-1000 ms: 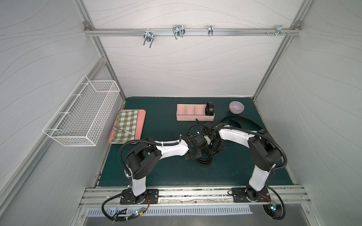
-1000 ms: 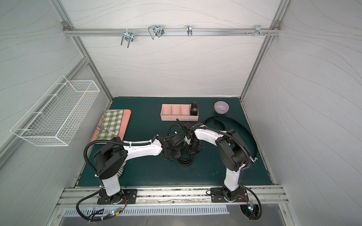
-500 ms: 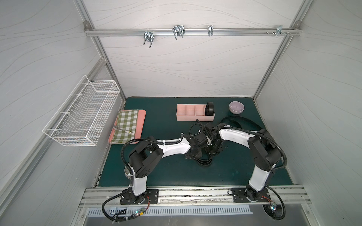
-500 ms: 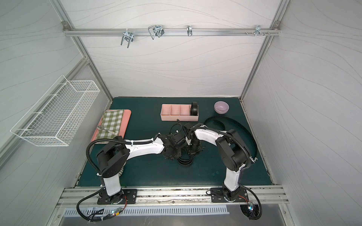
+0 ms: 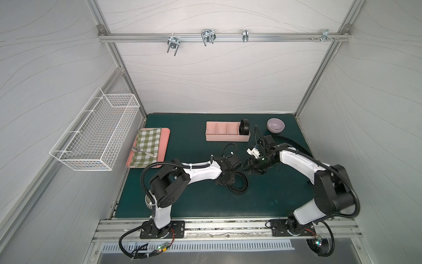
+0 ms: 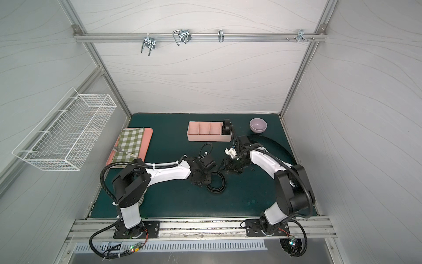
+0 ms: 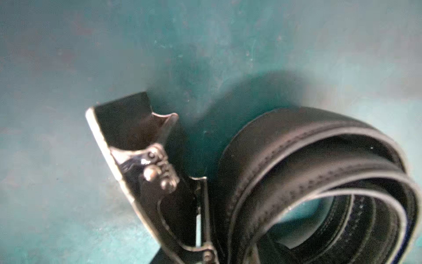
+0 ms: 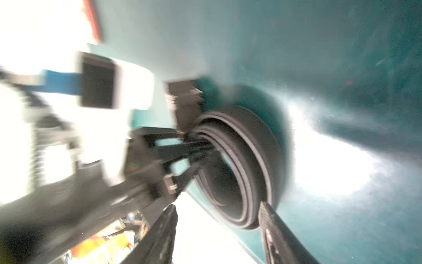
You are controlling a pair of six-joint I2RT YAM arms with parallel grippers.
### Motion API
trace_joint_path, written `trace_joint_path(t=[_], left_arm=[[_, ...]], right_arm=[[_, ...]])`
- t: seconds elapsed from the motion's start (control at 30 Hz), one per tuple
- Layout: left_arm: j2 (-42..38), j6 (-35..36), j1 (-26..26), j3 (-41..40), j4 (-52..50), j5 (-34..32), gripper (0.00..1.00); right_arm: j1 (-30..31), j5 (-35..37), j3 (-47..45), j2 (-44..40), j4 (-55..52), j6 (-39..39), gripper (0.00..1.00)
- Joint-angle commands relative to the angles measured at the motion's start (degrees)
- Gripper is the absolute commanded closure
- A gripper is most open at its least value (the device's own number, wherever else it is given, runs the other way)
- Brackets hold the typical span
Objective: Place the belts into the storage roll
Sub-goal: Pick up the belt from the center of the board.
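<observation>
A loosely coiled black belt (image 5: pixel 239 185) lies on the green mat between the two arms. My left gripper (image 5: pixel 228 180) sits on its left side, shut on the strap near the buckle (image 7: pixel 146 160); its own fingers do not show in the left wrist view. My right gripper (image 8: pixel 217 219) stands open just right of the coil (image 8: pixel 251 160), nothing between its fingers (image 8: pixel 269 228). The pink storage roll (image 5: pixel 219 137) stands at the back, with a tightly coiled belt (image 5: pixel 244 126) upright in its right end compartment. Another belt (image 5: pixel 296 144) curves behind the right arm.
A lilac bowl (image 5: pixel 275 125) stands right of the storage roll. A flat pink tray (image 5: pixel 165 141) with checked cloth and a spoon (image 5: pixel 142 151) lies at the left. A white wire basket (image 5: pixel 96 134) hangs on the left wall.
The right gripper has opened and let go of the belt coil. The left arm has shifted slightly and keeps its hold.
</observation>
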Motion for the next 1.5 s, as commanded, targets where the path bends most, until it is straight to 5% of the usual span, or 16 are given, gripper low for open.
trace_joint_path(t=[0.0, 0.23, 0.47, 0.67, 0.83, 1.07, 1.47], left_arm=[[0.8, 5.2, -0.1, 1.7, -7.0, 3.9, 1.00], [-1.4, 17.0, 1.8, 8.4, -19.7, 8.1, 1.00], [-1.9, 28.8, 7.6, 18.4, -32.9, 14.1, 1.00], [-1.0, 34.3, 16.2, 21.3, -36.6, 25.1, 1.00], [-0.7, 39.5, 19.8, 23.7, -41.6, 29.1, 1.00], [0.1, 44.4, 20.9, 24.9, -47.6, 30.6, 1.00], [-0.6, 45.1, 20.9, 25.1, -49.6, 33.0, 1.00]], right_arm=[[-1.1, -2.8, -1.9, -7.6, 3.4, 0.8, 0.38], [2.1, 7.0, -7.5, -23.0, 4.8, -3.7, 0.37], [15.3, 21.0, -10.6, -32.7, 7.5, -12.7, 0.27], [24.6, 28.5, -4.5, -31.1, 0.9, -17.0, 0.02], [40.2, 43.8, 0.1, -28.8, -1.7, -23.8, 0.01], [59.3, 65.5, -1.4, -21.5, 5.3, -43.7, 0.01], [61.8, 73.6, -7.8, -18.0, 28.3, -62.5, 0.01]])
